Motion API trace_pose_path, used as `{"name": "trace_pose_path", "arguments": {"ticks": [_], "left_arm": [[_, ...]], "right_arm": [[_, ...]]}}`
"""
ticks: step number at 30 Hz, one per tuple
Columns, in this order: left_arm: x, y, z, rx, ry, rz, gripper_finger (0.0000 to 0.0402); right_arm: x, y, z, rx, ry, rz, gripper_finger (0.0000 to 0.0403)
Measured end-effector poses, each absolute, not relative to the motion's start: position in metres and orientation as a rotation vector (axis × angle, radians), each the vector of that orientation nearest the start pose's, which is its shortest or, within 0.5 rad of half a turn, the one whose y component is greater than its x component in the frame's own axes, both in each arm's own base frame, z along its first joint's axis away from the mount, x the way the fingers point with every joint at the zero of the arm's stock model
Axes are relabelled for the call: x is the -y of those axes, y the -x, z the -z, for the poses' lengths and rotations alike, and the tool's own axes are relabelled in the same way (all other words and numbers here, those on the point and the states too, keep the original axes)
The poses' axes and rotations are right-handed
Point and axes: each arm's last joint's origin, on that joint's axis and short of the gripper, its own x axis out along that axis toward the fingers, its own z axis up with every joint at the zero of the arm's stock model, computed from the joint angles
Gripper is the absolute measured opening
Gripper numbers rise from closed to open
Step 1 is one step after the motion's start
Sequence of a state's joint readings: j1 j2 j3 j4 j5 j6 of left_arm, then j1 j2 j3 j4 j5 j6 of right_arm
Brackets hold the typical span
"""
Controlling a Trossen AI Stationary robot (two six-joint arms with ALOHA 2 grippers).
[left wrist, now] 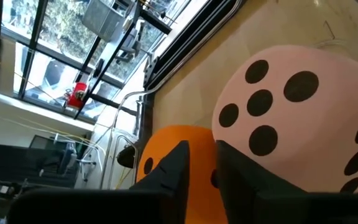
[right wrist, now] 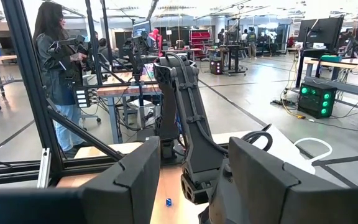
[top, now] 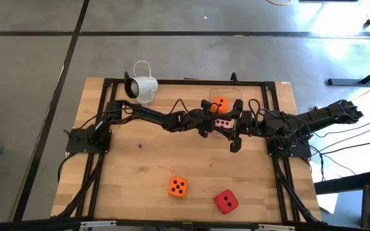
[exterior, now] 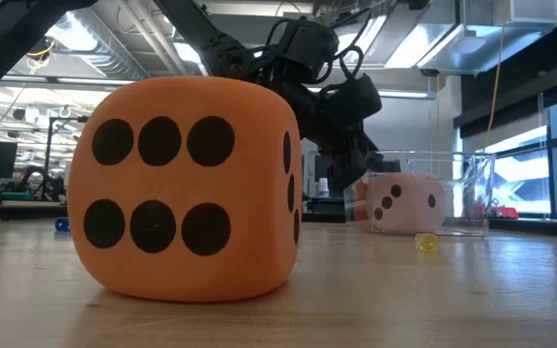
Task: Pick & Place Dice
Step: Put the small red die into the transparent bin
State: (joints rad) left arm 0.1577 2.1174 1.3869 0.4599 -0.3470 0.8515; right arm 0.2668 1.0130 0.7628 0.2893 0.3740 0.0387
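Dice spread over the wooden surface (top: 127,173): one orange die (top: 178,187) and a red die (top: 225,201) toward the near edge, well apart from both arms. Second orange die (top: 220,103) inside a clear container (top: 226,94) at the far edge; pale pink die (top: 222,122) just in front of it. Left end effector (top: 212,122) reached across to the pale pink die, dark fingers (left wrist: 241,180) close together against it and the orange one behind; grasp or release: cannot tell. Right end effector (top: 235,138) just right of the pink die, fingers parted, grasping nothing. White mug (top: 141,88) at the far left. Person (right wrist: 58,68) standing beyond the surface.
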Motion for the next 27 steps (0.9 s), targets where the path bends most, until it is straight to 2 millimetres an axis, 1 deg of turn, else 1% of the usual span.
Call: {"name": "trace_pose_path", "arguments": {"ticks": [3, 6, 12, 16, 18, 20, 25, 27], "left_arm": [[-0.084, -0.464, -0.185, -0.466, -0.839, -0.359, 0.0042], [-0.084, -0.464, -0.185, -0.465, -0.833, -0.360, 0.0034], [-0.083, -0.464, -0.185, -0.478, -0.830, -0.393, 0.0045], [-0.076, -0.462, -0.190, -0.528, -0.846, -0.528, 0.0051], [-0.069, -0.459, -0.198, -0.536, -0.805, -0.615, 0.0051], [-0.059, -0.455, -0.210, -0.538, -0.749, -0.654, 0.0047], [-0.033, -0.437, -0.237, -0.564, -0.607, -0.560, 0.0038], [-0.027, -0.427, -0.250, -0.568, -0.550, -0.519, 0.0036]], "right_arm": [[-0.050, -0.222, -0.329, 0.040, -0.051, 0.107, 0.0190], [-0.050, -0.222, -0.329, 0.039, -0.051, 0.107, 0.0190], [-0.050, -0.222, -0.328, 0.035, -0.050, 0.107, 0.0190], [-0.050, -0.222, -0.328, 0.030, -0.048, 0.107, 0.0190], [-0.050, -0.222, -0.327, 0.026, -0.044, 0.107, 0.0190], [-0.050, -0.222, -0.327, 0.026, -0.043, 0.107, 0.0190], [-0.050, -0.222, -0.327, 0.019, -0.038, 0.106, 0.0190], [-0.050, -0.222, -0.327, 0.019, -0.035, 0.103, 0.0190]]}}
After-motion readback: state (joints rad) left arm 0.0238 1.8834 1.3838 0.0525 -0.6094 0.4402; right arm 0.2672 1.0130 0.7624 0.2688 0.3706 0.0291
